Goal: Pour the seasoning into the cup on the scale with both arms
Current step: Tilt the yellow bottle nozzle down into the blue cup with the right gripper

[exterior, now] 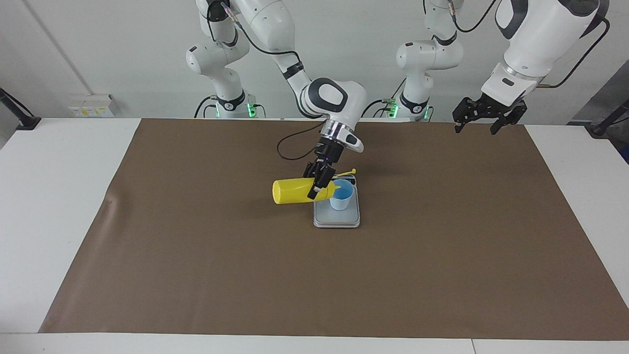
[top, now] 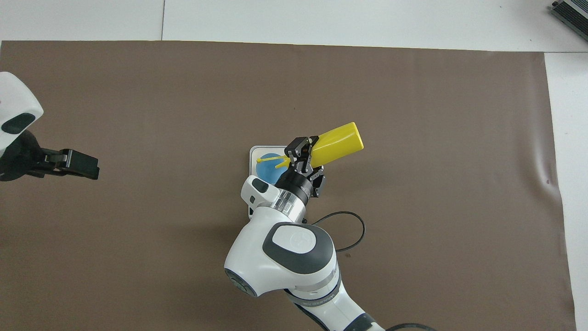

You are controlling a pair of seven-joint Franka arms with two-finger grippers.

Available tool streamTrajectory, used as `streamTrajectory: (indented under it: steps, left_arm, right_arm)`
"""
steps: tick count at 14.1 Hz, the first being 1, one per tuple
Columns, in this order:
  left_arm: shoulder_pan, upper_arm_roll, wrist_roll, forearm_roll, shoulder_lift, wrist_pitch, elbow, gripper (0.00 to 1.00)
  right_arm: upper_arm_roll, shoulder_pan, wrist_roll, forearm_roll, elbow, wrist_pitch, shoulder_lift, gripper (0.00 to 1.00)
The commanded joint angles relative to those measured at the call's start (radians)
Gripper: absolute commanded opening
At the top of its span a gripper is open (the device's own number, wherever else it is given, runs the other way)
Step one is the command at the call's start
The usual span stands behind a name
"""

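Right gripper (exterior: 317,183) clamped shut on seasoning bottle (exterior: 295,191), bottle tipped near level, nozzle over blue cup (exterior: 341,196). Cup stood on scale (exterior: 337,214) at mid-table. Left gripper (exterior: 482,117) waited open, empty, over mat's edge. Good pour likely needed nozzle centred over rim, slow tilt, no nudging cup.

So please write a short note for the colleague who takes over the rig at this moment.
Right gripper: shut on the yellow squeeze bottle, tipped on its side, nozzle at the light-blue cup.
Left gripper: open, empty, waiting over the mat's edge at its own end.
Cup stands on the scale, mid-table.
Done: bottle brought to the cup.
Left: finish the pour, set the bottle down.
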Motion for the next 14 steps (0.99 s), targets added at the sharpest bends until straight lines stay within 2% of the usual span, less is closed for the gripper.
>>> streamTrajectory:
  steps: [1, 10, 14]
  left_arm:
    - [-0.013, 0.010, -0.012, -0.005, -0.032, 0.027, -0.042, 1.00]
    - [-0.022, 0.010, -0.013, -0.005, -0.040, 0.038, -0.054, 1.00]
    - [-0.022, 0.012, -0.001, -0.005, -0.040, 0.043, -0.054, 1.00]
  right_arm:
    - [0.001, -0.002, 0.019, -0.043, 0.011, -0.017, 0.004, 0.00]
    - [0.001, -0.025, 0.039, -0.021, 0.021, 0.007, -0.009, 0.00]
    - [0.001, -0.087, 0.024, 0.159, 0.005, 0.136, -0.090, 0.00]
